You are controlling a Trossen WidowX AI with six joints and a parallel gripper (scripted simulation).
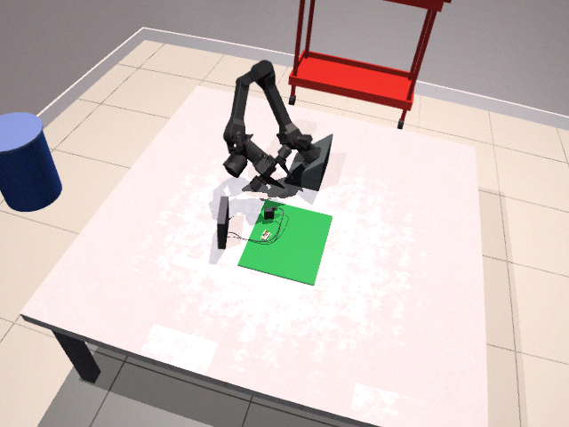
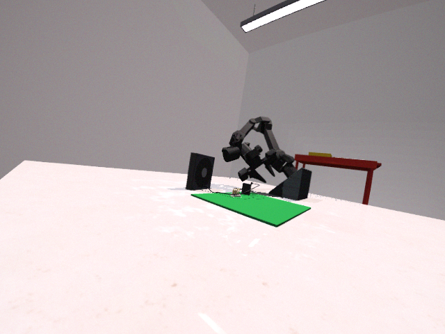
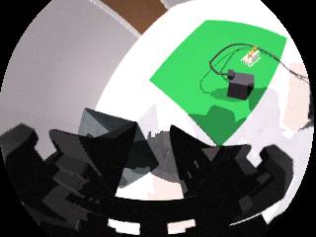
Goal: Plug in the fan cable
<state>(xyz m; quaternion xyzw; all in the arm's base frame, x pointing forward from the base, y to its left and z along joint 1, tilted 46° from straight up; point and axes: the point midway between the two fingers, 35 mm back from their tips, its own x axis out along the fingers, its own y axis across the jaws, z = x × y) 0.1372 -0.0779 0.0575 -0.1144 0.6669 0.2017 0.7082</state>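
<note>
Matte black arm [image 1: 257, 115] throughout, built of slim boxy links joined by rounded cylindrical joints. Dark grey wedge-shaped base [image 1: 316, 165]. Stubby cylinder jutting out at the wrist. Gripper [image 1: 268, 180] ending in two pointed, triangular black fingers. No visible cables, screws or markings.

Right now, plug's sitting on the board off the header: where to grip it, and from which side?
Take the plug by its two flat side walls, coming straight down from above. It stands upright as a small dark block on the green board, apart from the header. Its cable loops off toward the header, so turn the open, empty gripper so the fingers probably straddle the cable-free faces.
</note>
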